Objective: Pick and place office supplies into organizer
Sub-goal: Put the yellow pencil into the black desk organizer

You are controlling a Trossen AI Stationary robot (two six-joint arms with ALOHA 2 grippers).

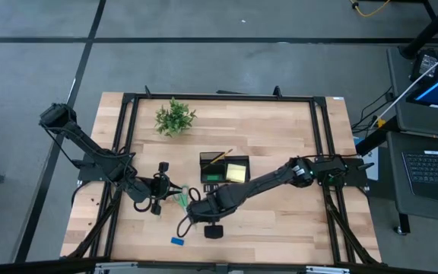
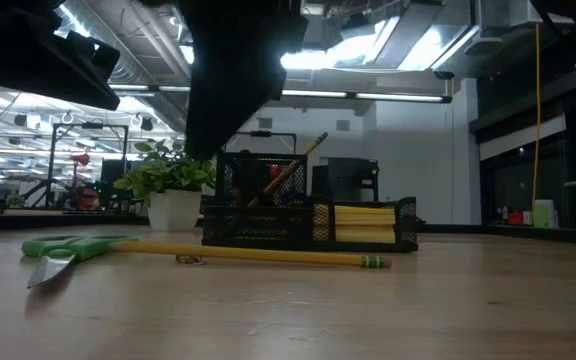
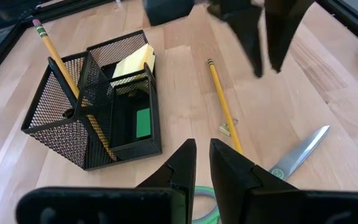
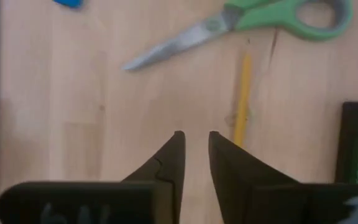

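The black mesh organizer [image 1: 223, 169] [image 3: 98, 109] stands on the table with a yellow sticky-note pad [image 3: 132, 62], a small green block [image 3: 143, 122] and one yellow pencil [image 3: 58, 62] in it. A second yellow pencil [image 3: 222, 106] [image 4: 242, 96] and the green-handled scissors [image 4: 260, 18] [image 1: 182, 196] lie flat on the wood near it. A blue block [image 1: 177, 241] lies by the near edge. My left gripper [image 3: 202, 155] hovers over the scissors, its fingers a narrow gap apart. My right gripper [image 4: 194, 137] hangs above bare table beside the loose pencil, slightly open and holding nothing.
A small potted plant [image 1: 175, 118] stands toward the far left of the table. Black frame rails [image 1: 219, 97] run along the table's edges. My two grippers are close together in front of the organizer. Bare wood lies to the right of the organizer.
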